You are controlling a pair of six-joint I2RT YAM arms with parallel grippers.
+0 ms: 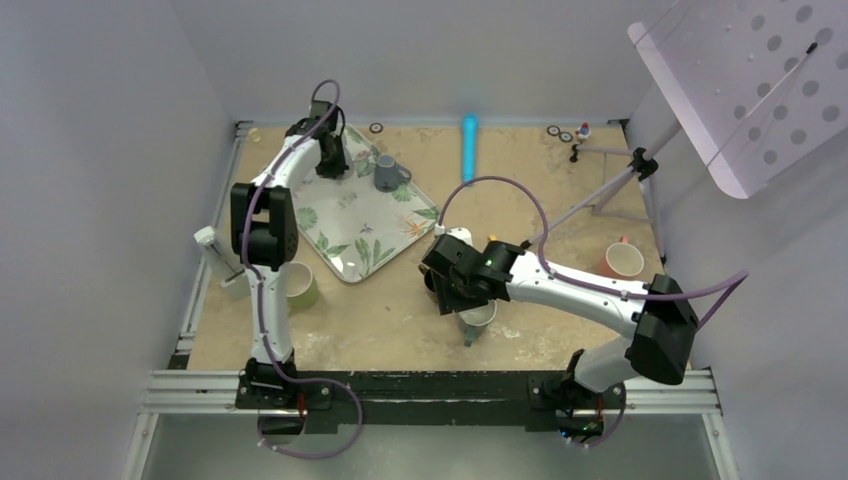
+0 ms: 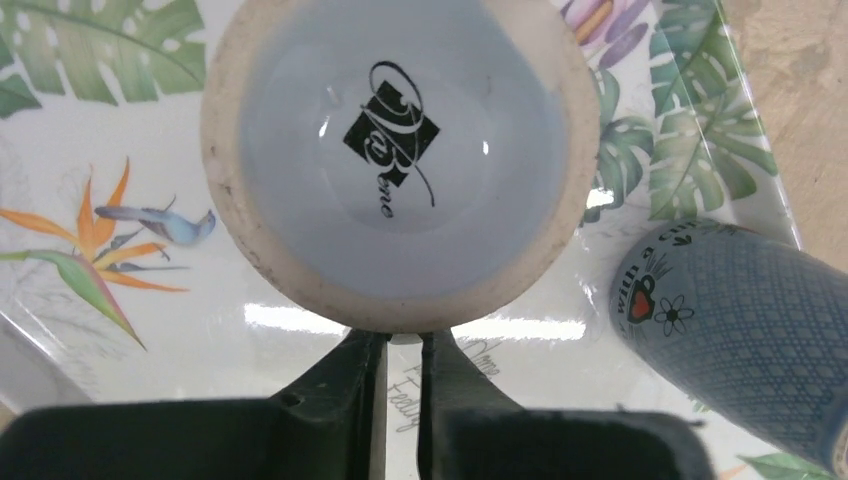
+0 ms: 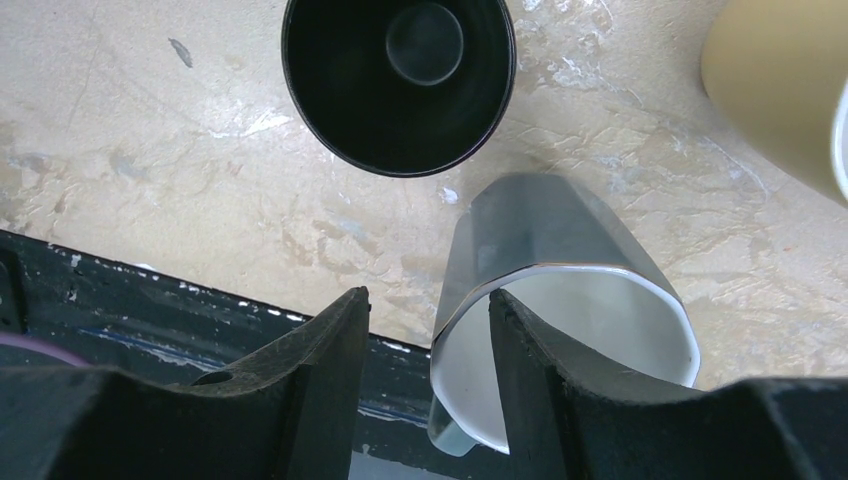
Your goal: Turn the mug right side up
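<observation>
An upside-down mug (image 2: pixel 395 150), its white base with a black logo facing up, stands on the leaf-printed tray (image 2: pixel 150 330). My left gripper (image 2: pixel 405 338) sits at its near edge, the jaws closed to a narrow slit on the mug's white handle. In the top view that gripper (image 1: pixel 331 165) covers the mug at the tray's (image 1: pixel 350 225) far left. My right gripper (image 3: pixel 430 295) is open astride the wall of an upright grey mug (image 3: pixel 560 250). One finger is inside the mug and the other stands well clear outside.
A blue patterned mug (image 2: pixel 730 330) stands on the tray beside the left gripper, seen also from above (image 1: pixel 388 173). A black mug (image 3: pixel 400 80) stands upright near the grey one. A green mug (image 1: pixel 300 285) and a pink mug (image 1: pixel 622 260) stand on the table.
</observation>
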